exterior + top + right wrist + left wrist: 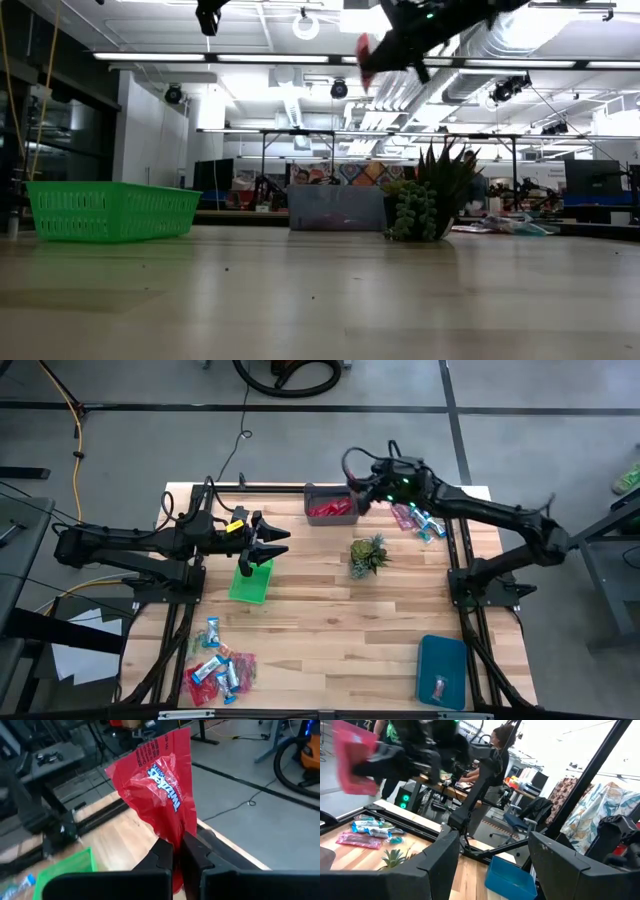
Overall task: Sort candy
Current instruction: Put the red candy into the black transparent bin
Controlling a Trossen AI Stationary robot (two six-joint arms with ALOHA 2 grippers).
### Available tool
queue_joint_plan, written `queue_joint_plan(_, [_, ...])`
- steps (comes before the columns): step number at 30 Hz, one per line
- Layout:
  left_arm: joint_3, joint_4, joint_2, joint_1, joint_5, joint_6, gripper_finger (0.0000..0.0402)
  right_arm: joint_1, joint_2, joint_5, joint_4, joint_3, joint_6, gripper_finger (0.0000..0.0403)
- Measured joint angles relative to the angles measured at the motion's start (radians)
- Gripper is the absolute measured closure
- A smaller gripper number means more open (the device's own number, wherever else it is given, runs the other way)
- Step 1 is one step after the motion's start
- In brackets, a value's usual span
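Aloft: R gripper (pixel 172 851) clenched on red candy wrapper (pixel 156 787).
Hung above grey bin (pixel 331 505) at bench (pixel 330 620) far edge; L gripper (pixel 262 545) released, over green basket (pixel 250 579).

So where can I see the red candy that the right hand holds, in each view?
High: hidden under the right hand by the grey bin.
Low: red candy at top centre, high above the plant.
Left wrist: pink blur, upper left.
Right wrist: centre, pinched between fingers.
Shared landmark: the plant.

Plant (pixel 368 554) mid-table; basket (pixel 251 580) to its left; bin (pixel 330 506) behind; tray (pixel 443 671) front-right.
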Motion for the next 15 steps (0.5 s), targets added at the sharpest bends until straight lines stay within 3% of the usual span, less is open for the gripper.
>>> queue_joint_plan(3, [0.000,0.000,0.000,0.000,0.000,0.000,0.0177,-0.025,0.109,-0.013,-0.065,0.121,0.020,0.0402])
queue_joint_plan(9, [0.000,0.000,0.000,0.000,0.000,0.000,0.0177,-0.063,0.373,-0.035,-0.372,0.440,0.044,0.0402])
queue_joint_plan(15, [0.000,0.000,0.000,0.000,0.000,-0.002,0.0177,-0.077,0.594,-0.035,-0.554,0.629,0.088,0.0402])
